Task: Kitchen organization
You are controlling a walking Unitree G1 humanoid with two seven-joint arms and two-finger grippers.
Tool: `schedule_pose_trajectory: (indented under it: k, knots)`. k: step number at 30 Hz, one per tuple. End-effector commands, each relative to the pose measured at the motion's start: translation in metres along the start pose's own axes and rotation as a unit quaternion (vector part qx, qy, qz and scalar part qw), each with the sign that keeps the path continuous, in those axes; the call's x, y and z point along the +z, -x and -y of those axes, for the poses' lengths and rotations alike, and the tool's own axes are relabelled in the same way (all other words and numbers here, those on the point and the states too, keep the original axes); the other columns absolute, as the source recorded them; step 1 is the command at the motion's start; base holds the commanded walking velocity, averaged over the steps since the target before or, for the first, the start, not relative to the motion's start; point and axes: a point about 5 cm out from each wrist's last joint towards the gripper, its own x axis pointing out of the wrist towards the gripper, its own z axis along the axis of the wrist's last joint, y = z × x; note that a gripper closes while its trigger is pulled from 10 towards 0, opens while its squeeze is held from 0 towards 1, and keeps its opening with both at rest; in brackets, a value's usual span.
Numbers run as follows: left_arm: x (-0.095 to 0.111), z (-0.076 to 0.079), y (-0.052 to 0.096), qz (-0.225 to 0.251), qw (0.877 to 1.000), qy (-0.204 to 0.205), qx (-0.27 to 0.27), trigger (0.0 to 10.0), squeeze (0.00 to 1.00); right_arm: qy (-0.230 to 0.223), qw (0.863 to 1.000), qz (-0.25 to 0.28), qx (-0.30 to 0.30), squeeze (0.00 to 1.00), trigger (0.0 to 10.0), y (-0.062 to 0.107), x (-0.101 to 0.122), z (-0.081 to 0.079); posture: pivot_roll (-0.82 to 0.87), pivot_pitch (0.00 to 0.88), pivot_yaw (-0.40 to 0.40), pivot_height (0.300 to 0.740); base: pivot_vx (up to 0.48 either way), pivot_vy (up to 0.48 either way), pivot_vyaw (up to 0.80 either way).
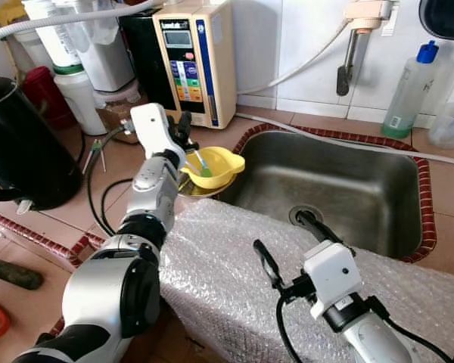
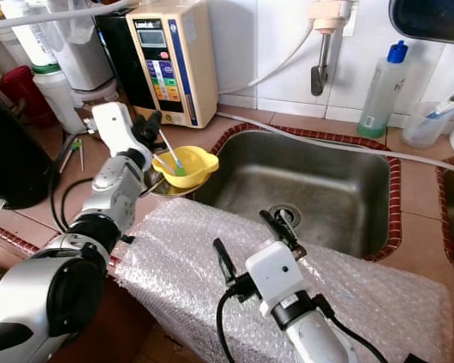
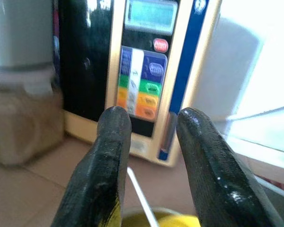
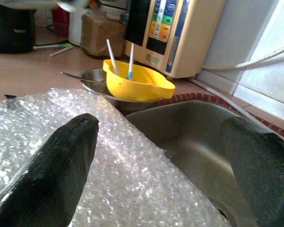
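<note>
A yellow bowl [image 1: 216, 162] rests in a shallow metal bowl [image 1: 191, 189] on the counter at the sink's left rim. Two thin white-handled utensils [image 4: 111, 56] stand in it, one with a green head [image 1: 205, 172]. My left gripper [image 1: 183, 130] hovers just left of and above the yellow bowl, pointing at the water machine [image 3: 142, 71]. Its fingers [image 3: 109, 156] are open, with a white handle [image 3: 138, 191] showing below the gap, untouched. My right gripper [image 1: 291, 243] is open wide above a sheet of bubble wrap [image 1: 219, 280], holding nothing.
The steel sink [image 1: 340, 178] lies right of the bowls, with a tap [image 1: 353, 53] and a blue-capped bottle [image 1: 408, 91] behind it. A black kettle [image 1: 19, 151] and white canisters [image 1: 79, 94] stand at the left. Cables [image 1: 98, 197] run across the counter.
</note>
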Motion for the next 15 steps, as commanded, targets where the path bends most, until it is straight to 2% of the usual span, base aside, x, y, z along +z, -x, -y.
schedule_pose_trajectory:
  k: [1,5,6,7,8,9,11,12,15]
  knots:
    - [0.005,-0.008,0.002,0.015,0.999,-0.033,-0.006,10.0,1.00,0.002,1.000,0.000,0.002,0.18,10.0,-0.001,-0.001,0.001,-0.10,0.000,0.140,0.740,0.000,0.000,0.00]
    - [-0.001,-0.010,0.014,0.019,0.995,-0.080,-0.063,10.0,1.00,0.006,1.000,0.003,-0.005,0.18,10.0,-0.002,-0.002,0.006,-0.08,0.000,0.132,0.740,0.000,0.000,0.00]
    - [-0.001,-0.010,0.014,0.019,0.995,-0.080,-0.063,10.0,1.00,0.006,1.000,0.003,-0.005,0.18,10.0,-0.002,-0.002,0.006,-0.08,0.000,0.132,0.740,0.000,0.000,0.00]
    - [-0.007,-0.012,0.020,0.010,0.992,-0.096,-0.083,10.0,1.00,0.010,1.000,0.003,-0.009,0.18,10.0,-0.002,-0.002,0.008,-0.06,0.000,0.127,0.740,0.000,0.000,0.00]
    - [-0.018,-0.017,0.034,-0.006,0.986,-0.124,-0.108,10.0,1.00,0.015,1.000,0.007,-0.017,0.18,10.0,-0.004,-0.002,0.011,-0.05,0.000,0.119,0.740,0.000,0.000,0.00]
    - [-0.018,-0.017,0.034,-0.006,0.986,-0.124,-0.108,10.0,1.00,0.015,1.000,0.007,-0.017,0.18,10.0,-0.004,-0.002,0.011,-0.05,0.000,0.119,0.740,0.000,0.000,0.00]
    - [-0.032,-0.028,0.051,-0.030,0.981,-0.153,-0.120,10.0,1.00,0.017,0.999,0.013,-0.034,0.18,10.0,-0.004,0.000,0.017,-0.04,0.000,0.110,0.740,0.000,0.000,0.00]
    - [-0.032,-0.028,0.051,-0.030,0.981,-0.153,-0.120,10.0,1.00,0.017,0.999,0.013,-0.034,0.18,10.0,-0.004,0.000,0.017,-0.04,0.000,0.110,0.740,0.000,0.000,0.00]
    - [-0.041,-0.037,0.069,-0.038,0.975,-0.177,-0.129,10.0,1.00,0.017,0.998,0.018,-0.058,0.18,10.0,-0.001,0.002,0.026,-0.03,0.000,0.100,0.740,0.000,0.000,0.00]
